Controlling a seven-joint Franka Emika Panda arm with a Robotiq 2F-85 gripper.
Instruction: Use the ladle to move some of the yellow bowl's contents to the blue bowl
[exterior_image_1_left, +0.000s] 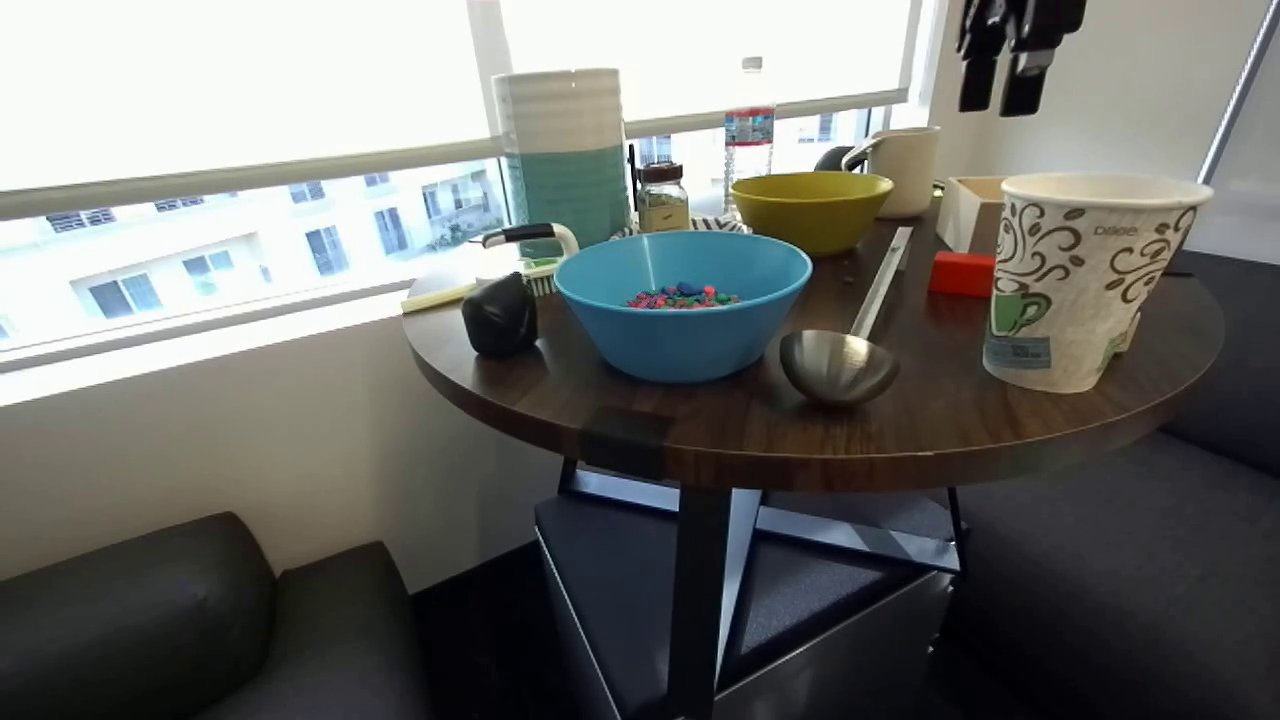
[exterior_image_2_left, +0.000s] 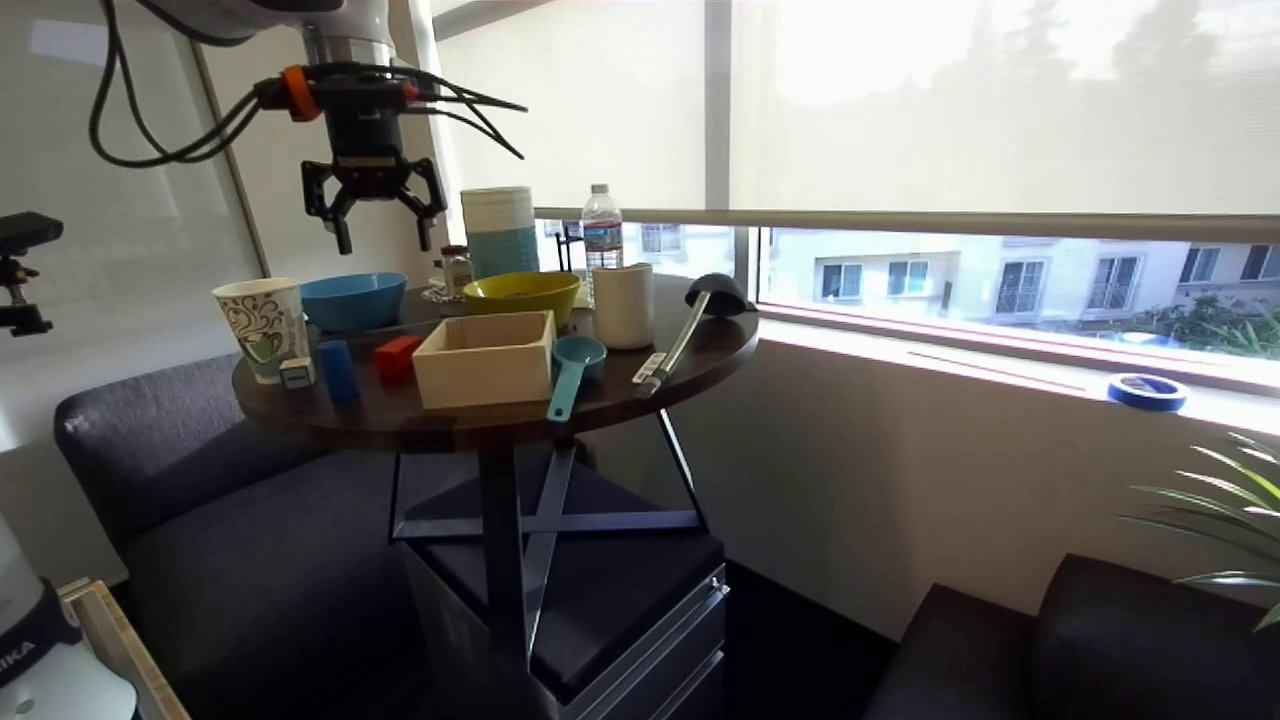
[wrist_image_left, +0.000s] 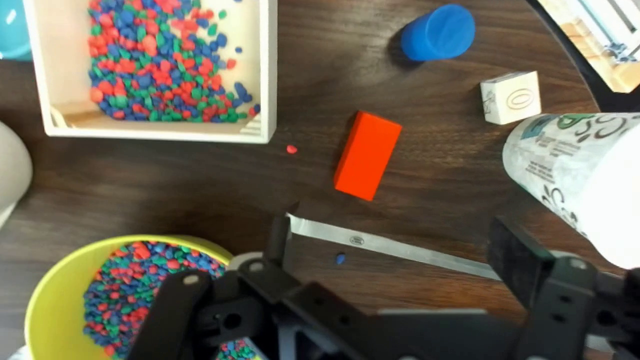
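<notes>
The pincer (exterior_image_2_left: 384, 238) hangs empty, jaws spread wide; because the ladle (exterior_image_1_left: 840, 368) on the desk (exterior_image_1_left: 945, 405) below it has its handle (wrist_image_left: 400, 250) running roughly from jaw to jaw, closing without a turn would probably skid along it, gripping nothing.

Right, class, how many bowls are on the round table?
2: the blue bowl, beside the silver ladle; the yellow bowl, between the blue one and the pale mug. A smaller one could be hidden.
</notes>
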